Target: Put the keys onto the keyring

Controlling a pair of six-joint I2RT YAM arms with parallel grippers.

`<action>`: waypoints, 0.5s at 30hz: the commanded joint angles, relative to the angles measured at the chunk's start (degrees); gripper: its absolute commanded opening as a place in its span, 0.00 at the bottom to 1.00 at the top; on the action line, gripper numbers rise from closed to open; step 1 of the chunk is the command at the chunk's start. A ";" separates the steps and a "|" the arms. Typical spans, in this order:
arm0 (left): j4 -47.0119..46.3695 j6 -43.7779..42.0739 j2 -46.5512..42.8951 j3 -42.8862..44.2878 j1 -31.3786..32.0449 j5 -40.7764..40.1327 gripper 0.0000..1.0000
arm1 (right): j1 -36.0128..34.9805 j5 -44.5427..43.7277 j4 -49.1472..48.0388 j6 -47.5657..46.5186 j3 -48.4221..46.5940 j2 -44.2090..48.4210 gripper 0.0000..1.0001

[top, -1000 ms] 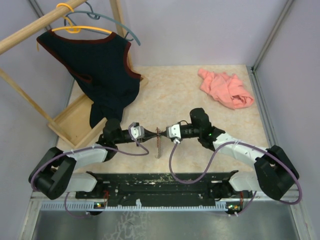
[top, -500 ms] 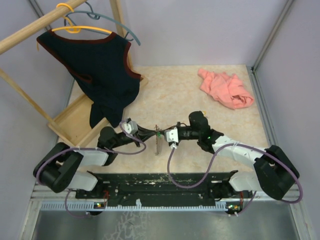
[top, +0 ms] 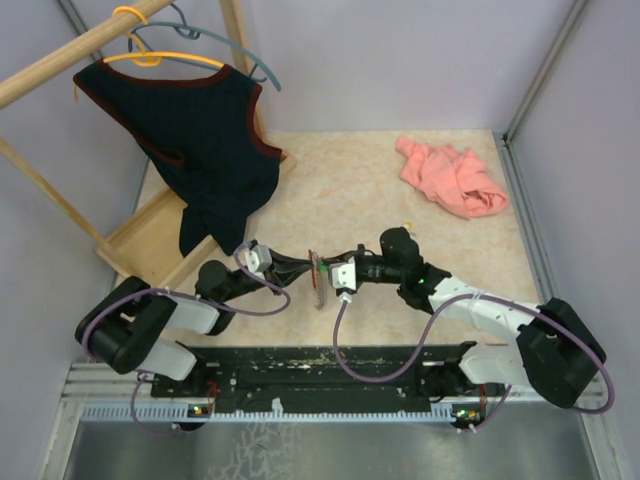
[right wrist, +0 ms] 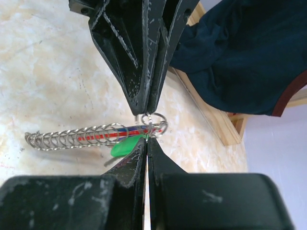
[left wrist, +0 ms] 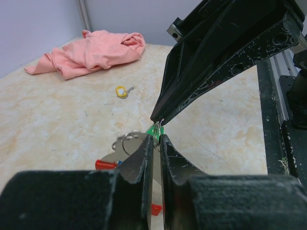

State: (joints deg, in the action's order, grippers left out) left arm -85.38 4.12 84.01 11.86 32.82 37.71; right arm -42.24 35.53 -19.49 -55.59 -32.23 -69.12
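The keyring (top: 318, 288) is pinched between my two grippers over the table's front middle. Its silvery coiled strip (right wrist: 72, 136), with red and blue inside, runs toward the front from a small wire ring (right wrist: 154, 123). The left gripper (left wrist: 156, 137) has its jaws a hair apart on that ring, and the right gripper (right wrist: 147, 140) is shut tight on it from the opposite side. A green key (right wrist: 123, 147) hangs at the ring beside the right fingertips. A red tag (left wrist: 106, 165) lies under the left fingers. A yellow key (left wrist: 122, 91) lies loose on the table beyond.
A pink cloth (top: 450, 178) is bunched at the back right. A dark vest (top: 200, 140) hangs from a wooden rack whose base (top: 150, 245) stands at the left, close to the left arm. Pale lavender walls enclose the table.
Both wrists have twisted and shifted a little while the fingertips stayed together at the ring. The left arm's elbow has shifted slightly to the right. The coiled strip has swung slightly.
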 commanded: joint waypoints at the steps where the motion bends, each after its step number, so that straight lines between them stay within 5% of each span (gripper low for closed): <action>1: 4.48 -4.32 -2.90 1.05 0.14 -0.74 0.18 | 0.05 -1.04 1.68 -2.16 -2.75 2.93 0.00; 7: 10.13 -6.35 -4.78 2.35 0.07 1.07 0.21 | 0.05 -0.58 4.93 -3.40 -4.35 3.40 0.00; 15: 22.65 -12.92 -7.29 6.43 0.07 5.09 0.37 | 0.03 0.74 6.68 -4.33 -5.91 3.69 0.00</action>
State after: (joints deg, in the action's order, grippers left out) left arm -70.28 -4.05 78.48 15.31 32.80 39.97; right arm -42.22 34.41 -12.27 -58.63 -34.02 -67.51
